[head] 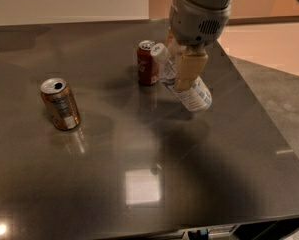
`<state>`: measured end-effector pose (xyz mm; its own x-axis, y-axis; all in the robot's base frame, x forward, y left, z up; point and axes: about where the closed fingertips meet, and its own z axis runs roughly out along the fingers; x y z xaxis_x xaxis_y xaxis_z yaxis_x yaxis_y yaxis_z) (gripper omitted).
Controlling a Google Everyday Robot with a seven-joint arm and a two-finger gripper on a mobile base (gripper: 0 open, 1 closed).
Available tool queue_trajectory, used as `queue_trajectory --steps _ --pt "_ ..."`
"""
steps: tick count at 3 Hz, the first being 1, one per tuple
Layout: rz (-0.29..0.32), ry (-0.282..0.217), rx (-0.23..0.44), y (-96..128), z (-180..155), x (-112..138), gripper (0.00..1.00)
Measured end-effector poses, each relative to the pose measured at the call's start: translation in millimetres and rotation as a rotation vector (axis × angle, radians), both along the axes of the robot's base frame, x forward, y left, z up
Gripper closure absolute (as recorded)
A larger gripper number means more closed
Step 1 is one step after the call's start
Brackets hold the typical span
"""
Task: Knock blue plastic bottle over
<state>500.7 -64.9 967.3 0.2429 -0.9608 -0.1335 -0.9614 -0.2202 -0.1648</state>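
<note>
The blue plastic bottle [195, 96] is held tilted above the dark table [139, 184], its white cap pointing back-left toward the dark red soda can [147, 62] and its base pointing front-right. My gripper [185, 70] hangs from the grey arm, gripping the bottle's middle between its fingers, and hides part of the label.
A brown-orange soda can [60, 104] stands upright at the left of the table. The red can stands upright just left of the bottle's cap. The table's right edge runs close to the bottle, and the front edge is near the bottom of the view.
</note>
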Motion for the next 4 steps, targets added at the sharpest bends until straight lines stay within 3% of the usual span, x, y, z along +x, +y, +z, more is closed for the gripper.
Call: queue_trajectory --steps 2,3,4 --pt "0.129 0.03 -0.146 4.3 -29.7 -2.4 0.59" --pt "0.172 0.054 -0.182 8.2 -44.3 -4.4 0.35" --pt "0.171 0.02 -0.159 15.0 -43.9 3.8 0.13"
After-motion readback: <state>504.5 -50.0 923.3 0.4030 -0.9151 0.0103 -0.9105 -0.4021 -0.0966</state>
